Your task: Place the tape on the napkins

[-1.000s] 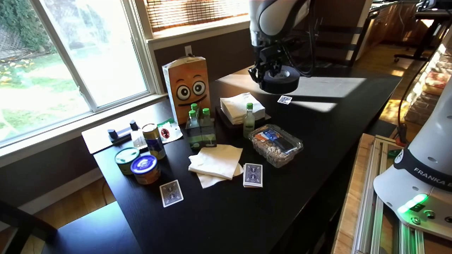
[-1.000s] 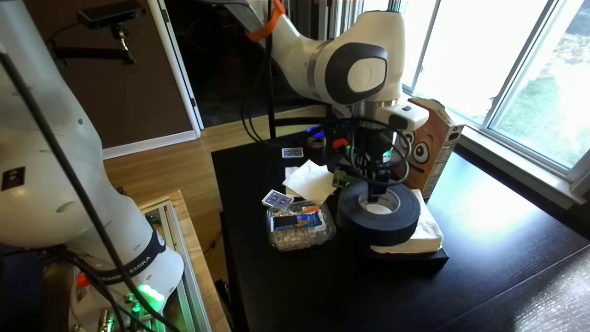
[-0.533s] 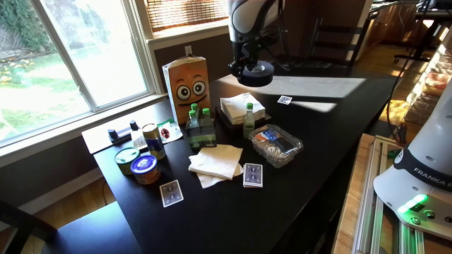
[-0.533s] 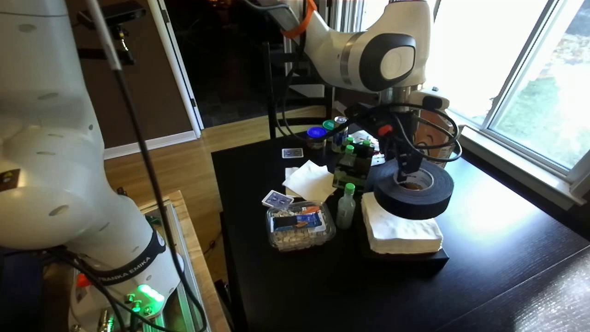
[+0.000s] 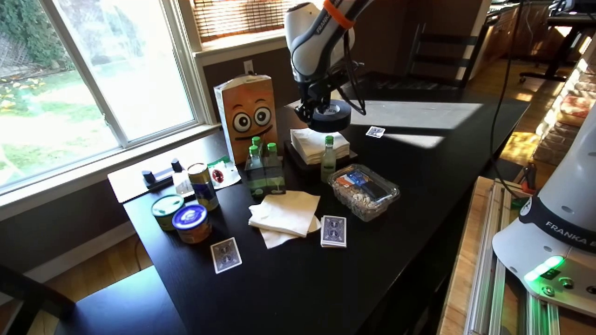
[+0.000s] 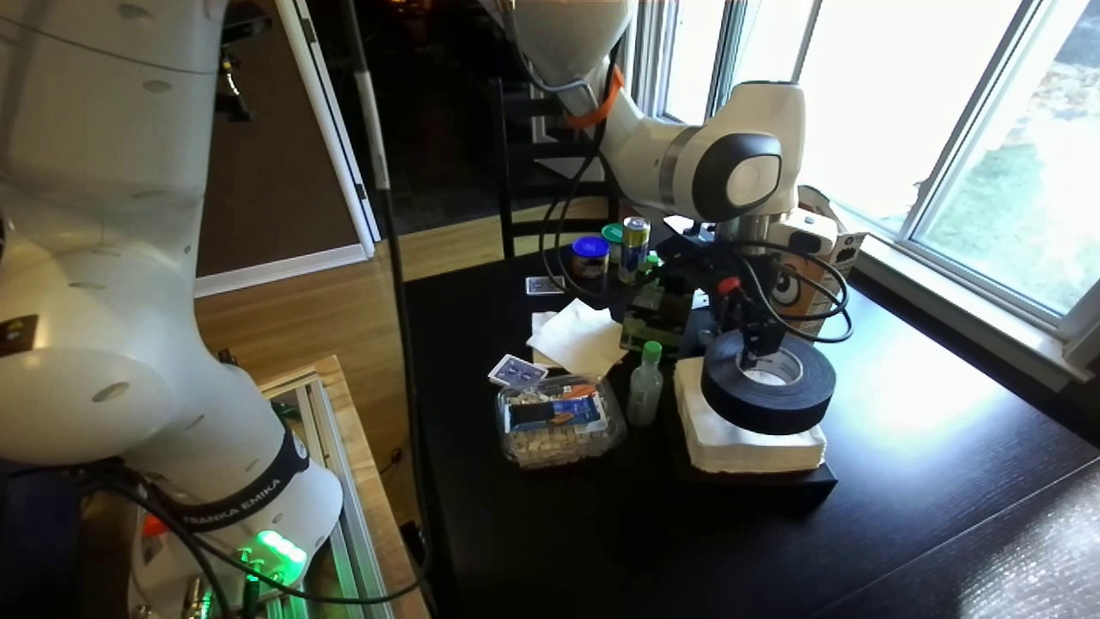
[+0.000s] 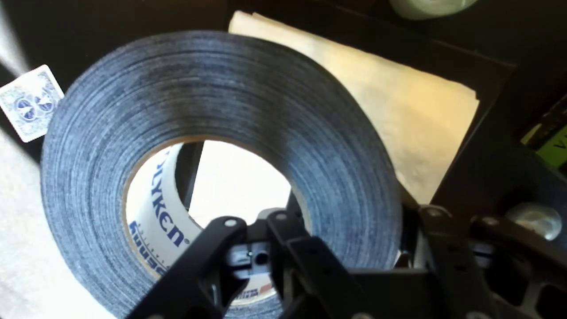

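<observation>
The tape point(image 5: 333, 124) is a dark grey roll with a white-lined centre hole. It also shows in an exterior view point(image 6: 767, 414) and fills much of the wrist view point(image 7: 212, 88). My gripper point(image 5: 313, 111) is shut on the tape's wall, with one finger inside the hole and one outside, also seen in the wrist view point(image 7: 354, 221). The roll hangs nearly level over the white napkin stack point(image 5: 315, 146). The napkins show below it in an exterior view point(image 6: 748, 456) and the wrist view point(image 7: 407, 110). I cannot tell how small the gap is.
A small green-capped bottle point(image 5: 328, 160) stands beside the napkin stack, near a clear plastic box point(image 5: 365, 197). A bottle carrier point(image 5: 265, 174) and a tall orange carton point(image 5: 249, 116) stand close by. Loose napkins point(image 5: 286, 214) and cards point(image 5: 334, 230) lie farther along.
The tape, held in my gripper, first moved across from the side to above the napkin stack. In the last half second it has come down closer to the stack.
</observation>
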Controlling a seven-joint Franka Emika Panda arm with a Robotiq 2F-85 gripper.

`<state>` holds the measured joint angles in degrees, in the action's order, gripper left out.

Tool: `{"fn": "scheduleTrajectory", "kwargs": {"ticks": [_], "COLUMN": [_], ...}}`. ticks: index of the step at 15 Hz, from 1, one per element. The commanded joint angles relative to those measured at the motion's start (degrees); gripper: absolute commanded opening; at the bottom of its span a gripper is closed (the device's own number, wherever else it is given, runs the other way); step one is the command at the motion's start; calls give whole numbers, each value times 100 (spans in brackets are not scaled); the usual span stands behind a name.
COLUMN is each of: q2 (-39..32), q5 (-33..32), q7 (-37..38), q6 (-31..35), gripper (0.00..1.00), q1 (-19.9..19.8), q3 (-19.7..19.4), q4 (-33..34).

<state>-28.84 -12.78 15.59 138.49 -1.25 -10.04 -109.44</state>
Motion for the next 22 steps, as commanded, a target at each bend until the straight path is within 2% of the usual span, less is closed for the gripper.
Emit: {"fn": "scheduleTrajectory", "kwargs": {"ticks": [1, 6, 16, 17, 18, 19, 22], "q2": [-245, -353, -727, -762, -768, -746, -397], "q5": [4, 72, 101, 123, 155, 159, 88], "q7": [157, 102, 88, 55, 19, 31, 198], "q6": [234, 549, 381, 378, 354, 308, 94], "gripper": [21, 21, 21, 71, 72, 77, 98], "q1": [130, 236, 219, 201, 182, 191, 287], "q3": [-16, 35, -51, -30, -4, -12, -112], "q4": [259, 200, 442, 463, 475, 486, 434]}}
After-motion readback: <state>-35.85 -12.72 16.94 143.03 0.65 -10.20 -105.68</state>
